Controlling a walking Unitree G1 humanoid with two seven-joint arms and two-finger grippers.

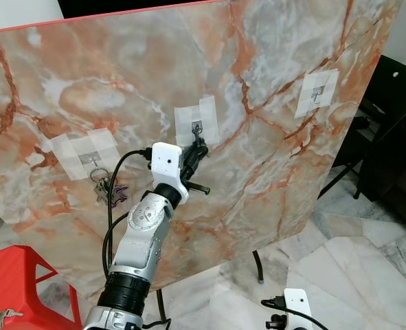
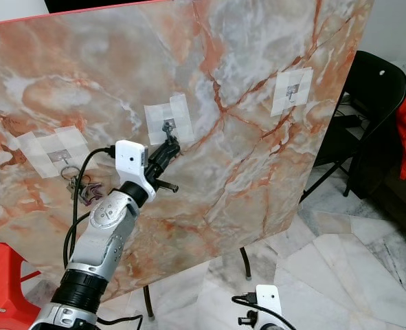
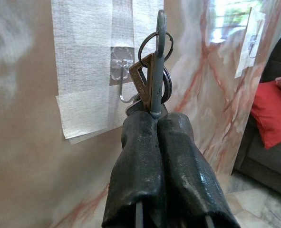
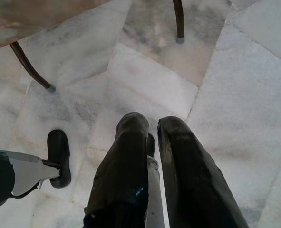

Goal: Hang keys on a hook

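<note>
A bunch of metal keys [image 3: 152, 78] on a thin wire ring is pinched between the pressed-together black fingers of the left gripper [image 3: 154, 116] and held just beside the small clear hook [image 3: 122, 78], which is fixed under white woven tape [image 3: 90, 61] to the glossy veined marble-patterned board [image 1: 271, 172]. Another key bunch [image 1: 106, 189] is hung on the left hook. The right gripper [image 4: 152, 137], slightly parted, is pointed at the pale marble floor [image 4: 235, 85]

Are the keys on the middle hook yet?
Not yet. The left gripper holds the keys just beside the middle hook.
</note>
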